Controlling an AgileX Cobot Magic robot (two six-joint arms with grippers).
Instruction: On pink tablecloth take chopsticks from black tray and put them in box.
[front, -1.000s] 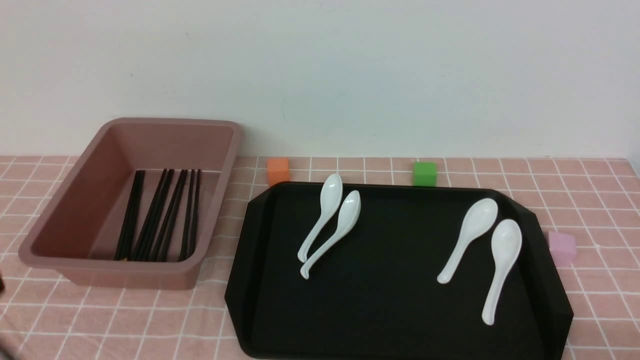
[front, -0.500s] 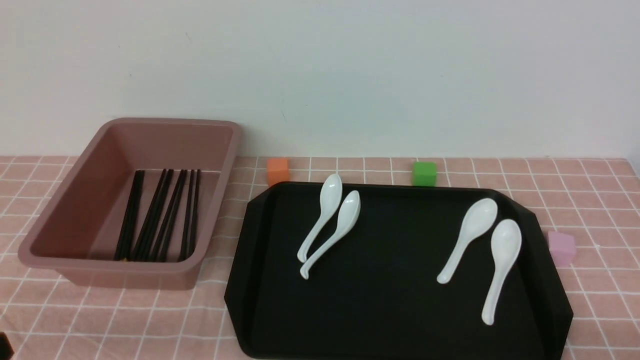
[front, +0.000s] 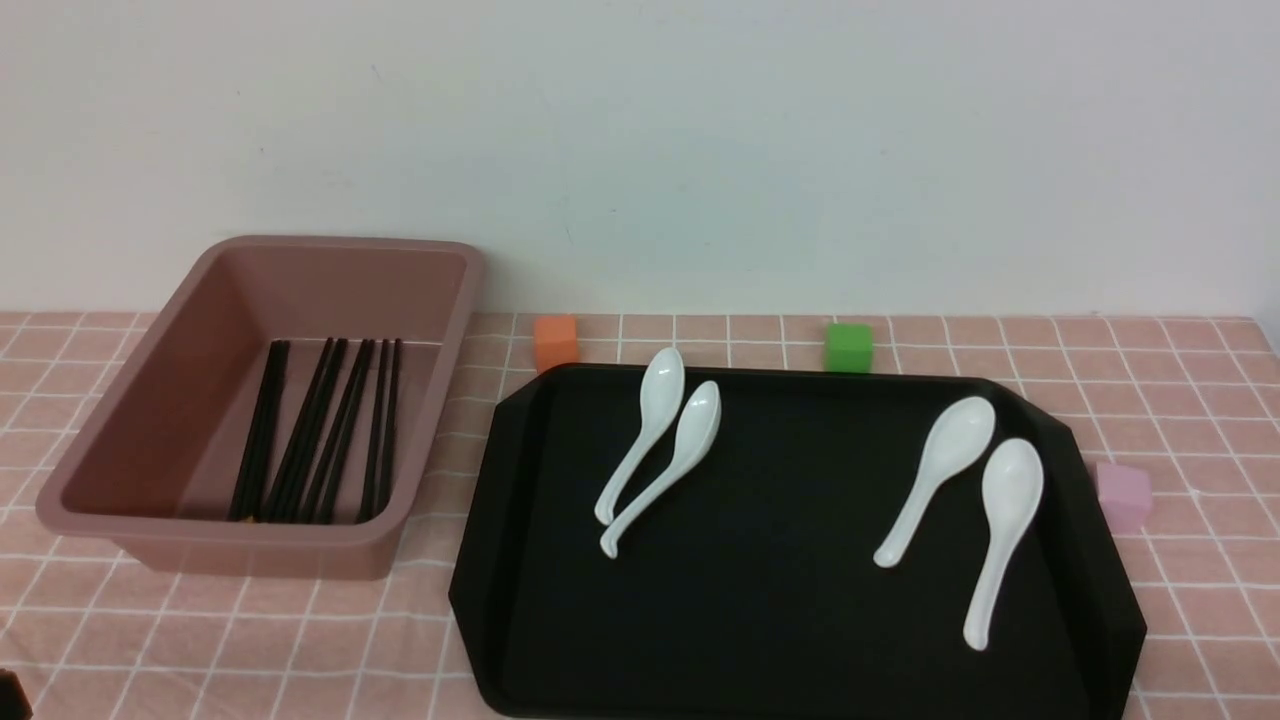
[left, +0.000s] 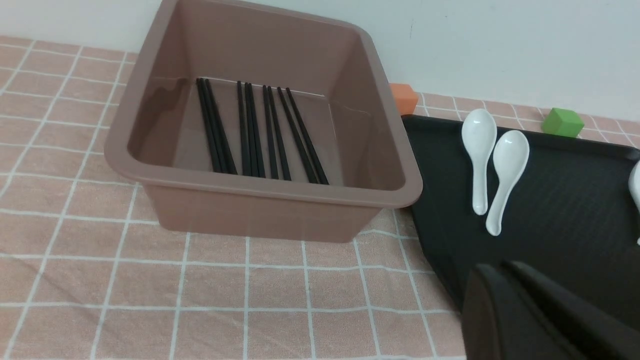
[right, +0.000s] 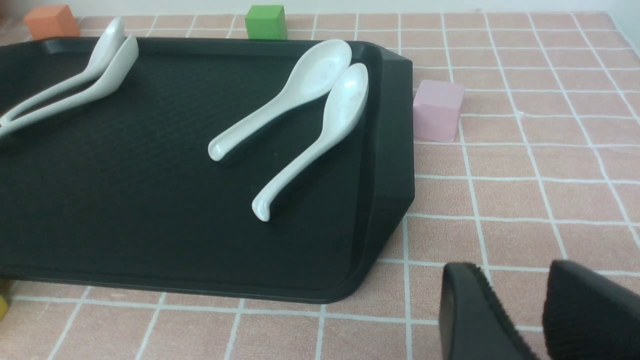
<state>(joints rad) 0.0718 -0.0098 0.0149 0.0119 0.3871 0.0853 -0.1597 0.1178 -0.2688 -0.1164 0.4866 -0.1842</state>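
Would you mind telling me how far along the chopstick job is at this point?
Done: all visible chopsticks lie inside the box, and the black tray holds only four white spoons. In hand: nothing; the left pincer is shut and empty, the right pincer open and empty. Left: no chopsticks visible to move, so the job looks finished.

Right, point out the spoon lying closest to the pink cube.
The rightmost spoon, its bowl by the tray's right rim, across from the pink cube. Its partner lies just left; the other two spoons sit toward the tray's left.
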